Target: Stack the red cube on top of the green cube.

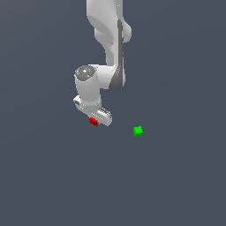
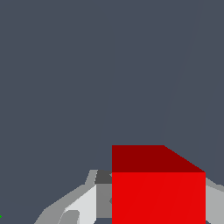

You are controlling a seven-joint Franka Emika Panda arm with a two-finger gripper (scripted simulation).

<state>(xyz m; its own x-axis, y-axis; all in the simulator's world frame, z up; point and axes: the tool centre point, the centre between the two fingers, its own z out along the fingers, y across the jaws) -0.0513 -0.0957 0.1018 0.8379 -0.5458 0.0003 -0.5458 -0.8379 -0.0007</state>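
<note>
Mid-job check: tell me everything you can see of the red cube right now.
The red cube is a tiny, plain, bright red block with flat matte faces and sharp edges, no markings. In the exterior view it sits at the tip of the gripper, partly hidden by it, well apart from the green cube toward the exterior view's right. In the wrist view it fills the space between grey fingers; they clamp it.

Matt, smooth red cube (image 2: 158, 197), matt green cube (image 1: 138, 131), smooth glossy white arm (image 1: 108, 39), matt grey floor (image 1: 176, 185)
</note>
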